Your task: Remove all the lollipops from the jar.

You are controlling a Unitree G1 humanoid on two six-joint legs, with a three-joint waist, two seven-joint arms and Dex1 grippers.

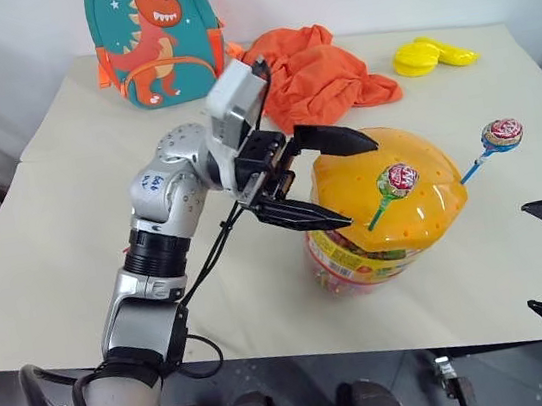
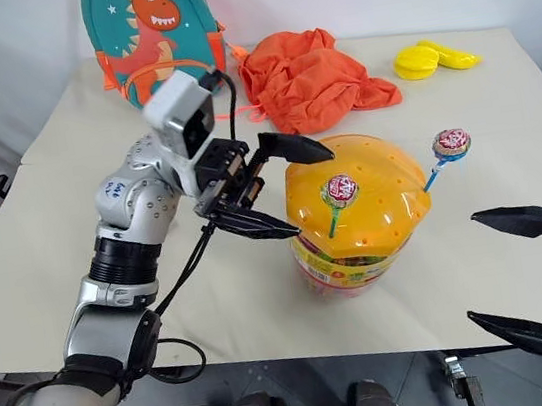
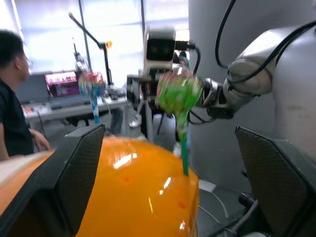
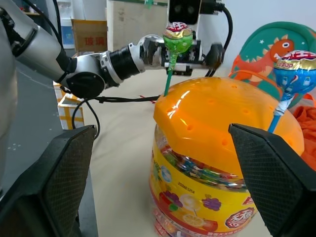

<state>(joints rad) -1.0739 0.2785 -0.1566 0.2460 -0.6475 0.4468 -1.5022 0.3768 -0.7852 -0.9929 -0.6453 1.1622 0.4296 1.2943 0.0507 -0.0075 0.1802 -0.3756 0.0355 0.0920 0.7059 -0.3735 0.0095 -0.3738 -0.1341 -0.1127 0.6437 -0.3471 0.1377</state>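
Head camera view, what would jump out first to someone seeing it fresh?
The jar with its domed orange lid, near the table's front edge, with two lollipops stuck in it: a green-stick one on the front and a blue-stick one at its right. The left tool hangs open beside the lid; a dinosaur backpack stands behind.

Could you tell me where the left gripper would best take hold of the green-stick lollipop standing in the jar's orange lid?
Probably on the bare green stick just under the head of the green-stick lollipop, coming in level from the robot's left, where the open left gripper already faces it. The stick rises steeply from a hole in the jar's domed lid, so pinching low and drawing up along the stick should free it.
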